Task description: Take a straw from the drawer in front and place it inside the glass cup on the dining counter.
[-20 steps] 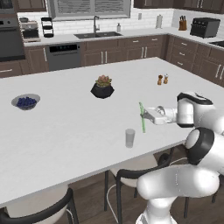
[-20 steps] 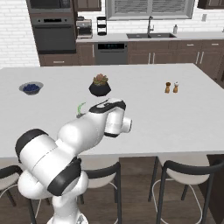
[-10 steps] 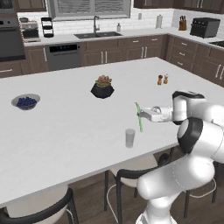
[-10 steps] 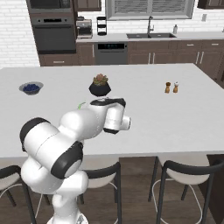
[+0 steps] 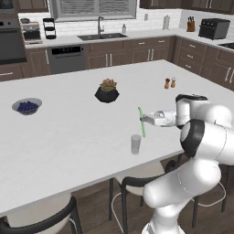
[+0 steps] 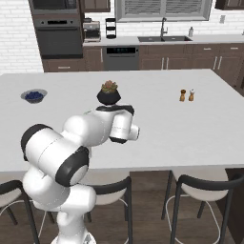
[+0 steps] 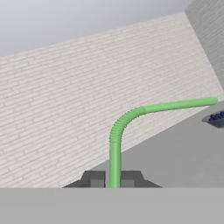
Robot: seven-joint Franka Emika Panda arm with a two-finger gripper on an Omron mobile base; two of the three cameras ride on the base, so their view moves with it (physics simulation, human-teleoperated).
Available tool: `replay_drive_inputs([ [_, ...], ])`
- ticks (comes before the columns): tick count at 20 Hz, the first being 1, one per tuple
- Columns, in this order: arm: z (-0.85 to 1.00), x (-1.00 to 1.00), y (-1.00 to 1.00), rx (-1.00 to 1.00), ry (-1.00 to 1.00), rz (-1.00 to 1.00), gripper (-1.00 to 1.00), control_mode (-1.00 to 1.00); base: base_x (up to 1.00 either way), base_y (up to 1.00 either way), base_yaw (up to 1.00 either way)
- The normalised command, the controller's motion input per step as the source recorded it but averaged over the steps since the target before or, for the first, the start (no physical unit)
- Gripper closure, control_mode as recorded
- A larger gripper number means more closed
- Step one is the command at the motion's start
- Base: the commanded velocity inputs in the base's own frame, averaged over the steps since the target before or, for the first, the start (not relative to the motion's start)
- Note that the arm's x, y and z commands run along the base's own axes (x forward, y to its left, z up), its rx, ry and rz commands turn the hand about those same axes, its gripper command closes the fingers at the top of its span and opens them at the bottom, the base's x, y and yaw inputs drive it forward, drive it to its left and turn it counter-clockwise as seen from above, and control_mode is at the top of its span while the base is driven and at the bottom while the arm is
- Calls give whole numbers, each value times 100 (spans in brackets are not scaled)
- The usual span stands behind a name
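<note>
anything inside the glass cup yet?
Nothing visible in the glass cup: it stands alone near the dining counter edge. The straw is above and just right of it, apart, gripped by the tool. Whether its lower end sits over the rim cannot be told.

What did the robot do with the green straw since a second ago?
The end effector carried the green straw leftward over the dining counter, closer to the glass cup; in the left base view the straw now hangs just above and right of the cup. It kept its grip on the straw. The cup, potted plant, blueberry bowl and shakers stayed put.
</note>
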Motion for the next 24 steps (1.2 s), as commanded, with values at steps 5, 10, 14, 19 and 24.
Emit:
replay_drive_inputs([
  [5,-10,10,0,0,-3,0,100,-100,0,0,0],
  [10,-5,15,0,0,-2,0,100,-100,0,0,0],
  [14,-2,9,0,0,0,0,100,-100,0,0,0],
  [19,-8,4,10,0,0,0,100,-100,0,0,0],
  [24,-10,0,16,0,0,0,100,-100,0,0,0],
])
